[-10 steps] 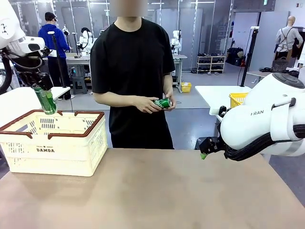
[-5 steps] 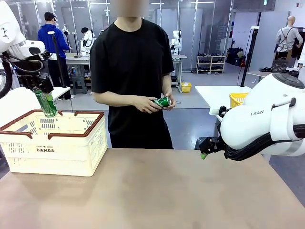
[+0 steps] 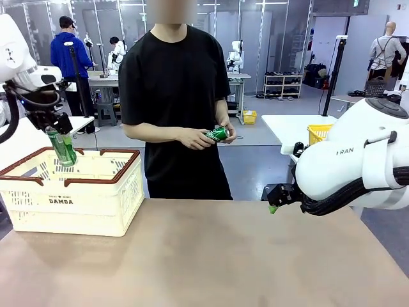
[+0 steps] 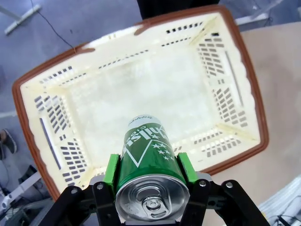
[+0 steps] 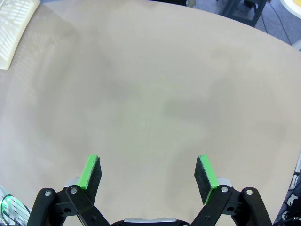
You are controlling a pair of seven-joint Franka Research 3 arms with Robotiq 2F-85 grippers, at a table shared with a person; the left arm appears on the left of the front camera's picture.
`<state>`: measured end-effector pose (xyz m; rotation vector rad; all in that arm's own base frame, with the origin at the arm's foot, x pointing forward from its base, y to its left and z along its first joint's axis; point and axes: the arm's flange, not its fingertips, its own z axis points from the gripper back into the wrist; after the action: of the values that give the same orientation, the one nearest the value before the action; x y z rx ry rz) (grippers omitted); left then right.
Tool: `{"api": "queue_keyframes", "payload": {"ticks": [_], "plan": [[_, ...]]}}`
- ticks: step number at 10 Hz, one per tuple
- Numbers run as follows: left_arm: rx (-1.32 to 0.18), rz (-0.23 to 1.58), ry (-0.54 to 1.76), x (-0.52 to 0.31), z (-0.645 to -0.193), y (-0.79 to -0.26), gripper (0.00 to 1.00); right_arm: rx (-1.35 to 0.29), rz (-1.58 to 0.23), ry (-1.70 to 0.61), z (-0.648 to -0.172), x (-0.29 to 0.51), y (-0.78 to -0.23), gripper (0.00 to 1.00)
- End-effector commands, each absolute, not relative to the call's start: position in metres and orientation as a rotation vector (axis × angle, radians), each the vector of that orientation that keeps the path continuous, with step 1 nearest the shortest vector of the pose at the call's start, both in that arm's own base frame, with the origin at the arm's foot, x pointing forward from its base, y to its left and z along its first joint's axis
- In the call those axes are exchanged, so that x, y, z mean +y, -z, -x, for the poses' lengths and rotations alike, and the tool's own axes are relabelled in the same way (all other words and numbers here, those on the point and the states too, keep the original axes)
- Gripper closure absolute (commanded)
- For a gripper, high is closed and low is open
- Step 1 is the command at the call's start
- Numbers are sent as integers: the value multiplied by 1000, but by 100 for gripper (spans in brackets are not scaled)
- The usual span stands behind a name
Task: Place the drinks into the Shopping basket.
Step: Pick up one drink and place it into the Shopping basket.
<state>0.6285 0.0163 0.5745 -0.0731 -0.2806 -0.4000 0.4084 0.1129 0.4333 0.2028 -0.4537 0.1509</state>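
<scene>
light: bright, even overhead | shadows: soft | wrist edges bowed (wide-angle)

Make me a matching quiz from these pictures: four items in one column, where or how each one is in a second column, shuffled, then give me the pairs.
Column one:
1. left pincer
2. right pincer
3. person's hands
4. basket

Column two:
A. stands on the table, cream with a brown rim
B. open above bare tabletop
C. shut on a green can over the basket
D. hold a second green can

Pairs: 1-C, 2-B, 3-D, 4-A.
</scene>
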Motion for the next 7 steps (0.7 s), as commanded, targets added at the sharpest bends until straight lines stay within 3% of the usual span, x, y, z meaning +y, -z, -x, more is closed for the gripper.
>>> {"api": "queue_keyframes", "payload": {"ticks": [1, 7], "plan": [[-300, 116, 338, 26, -636, -554, 41, -454, -205, -151, -409, 112, -433, 0], [-187, 109, 232, 52, -678, -482, 41, -454, -205, -151, -409, 112, -433, 0]]}}
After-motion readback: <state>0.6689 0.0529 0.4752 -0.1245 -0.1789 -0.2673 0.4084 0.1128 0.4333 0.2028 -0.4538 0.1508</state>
